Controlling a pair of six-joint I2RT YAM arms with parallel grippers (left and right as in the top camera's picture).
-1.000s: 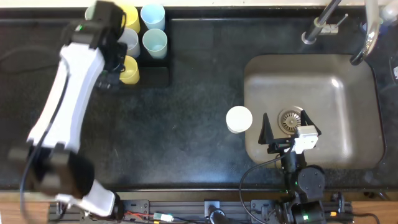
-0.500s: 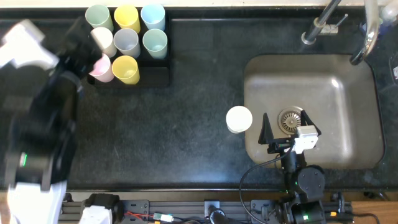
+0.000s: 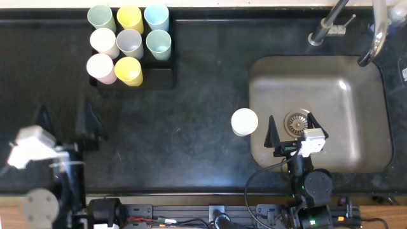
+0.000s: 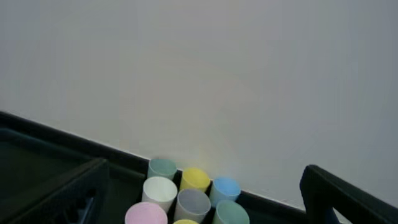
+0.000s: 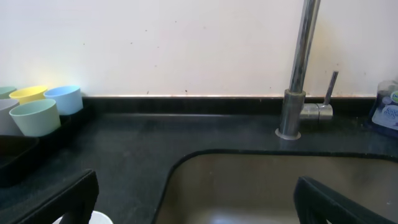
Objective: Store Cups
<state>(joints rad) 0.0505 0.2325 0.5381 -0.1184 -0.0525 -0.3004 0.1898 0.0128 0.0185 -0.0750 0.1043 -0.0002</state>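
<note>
- The left claw (image 3: 65,121) is hanging near its base, fingers apart and empty; the right claw (image 3: 293,130) is hovering at the sink (image 3: 356,83) edge, likewise apart and empty.
- One white cup (image 3: 244,121) is sitting on the table (image 3: 191,127) just beside the right claw, not yet stored.
- Farther back, eight cups (image 3: 130,42) are standing in the tray (image 3: 162,77), leaving one slot free, so the job is looking nearly done.

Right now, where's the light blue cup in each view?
Top view: light blue cup, upper left, tray's back corner.
Left wrist view: light blue cup, back row, nearest the wall.
Right wrist view: light blue cup behind the green cup.
Shared landmark: the yellow cup beside it.
</note>
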